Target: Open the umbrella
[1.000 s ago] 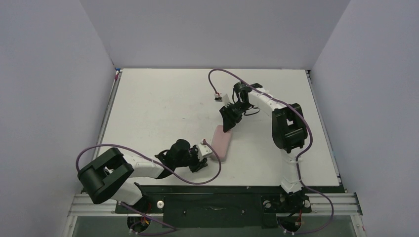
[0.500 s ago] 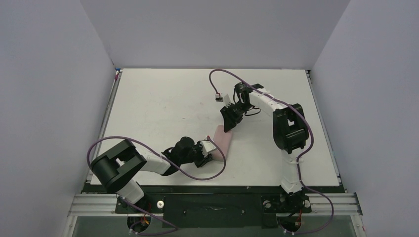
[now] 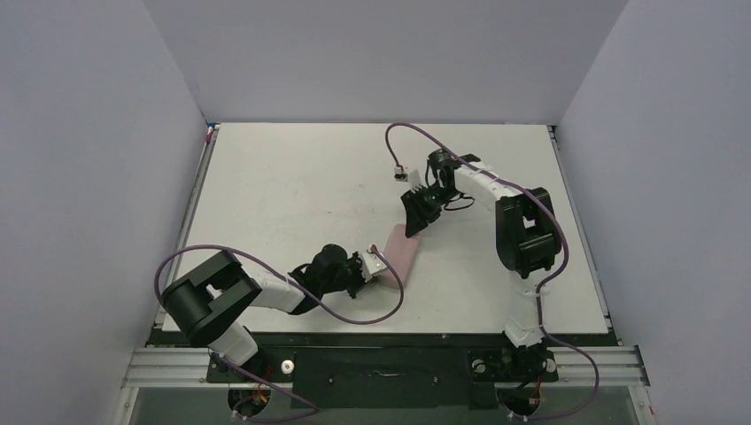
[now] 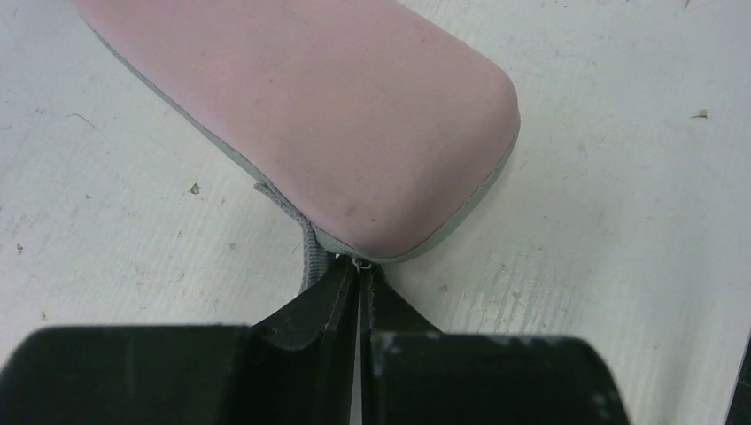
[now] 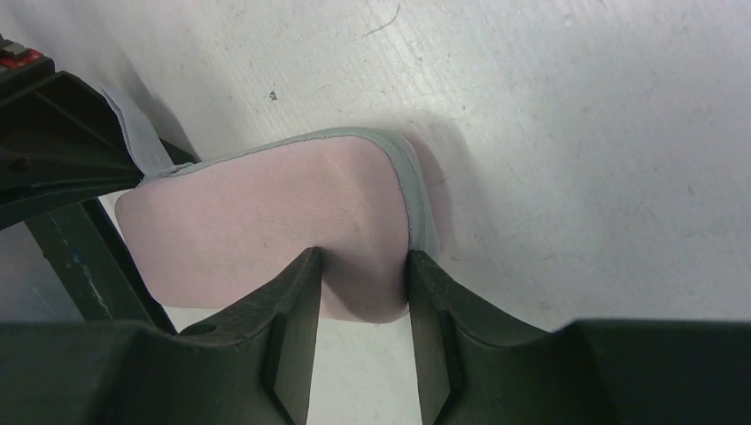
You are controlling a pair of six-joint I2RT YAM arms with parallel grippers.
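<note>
Left tool (image 4: 359, 276) has just closed, fingers together at the small metal zip pull (image 4: 359, 262) on the near end of the pale pink oblong capsule case (image 4: 310, 115); whether it pinches the pull is unclear. Right tool (image 5: 363, 262) clamps the case's far end on the white table (image 4: 620, 221). No umbrella shows; presumably inside, so unzipping comes first. Grey fabric strap (image 4: 306, 257) lies beside the fingertips.

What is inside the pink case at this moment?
Nothing inside shows. The zip seam of the pink case looks closed where visible, so its contents are covered. The left gripper has its jaws shut on the zip pull at the near end; the right gripper clamps the far end.
</note>
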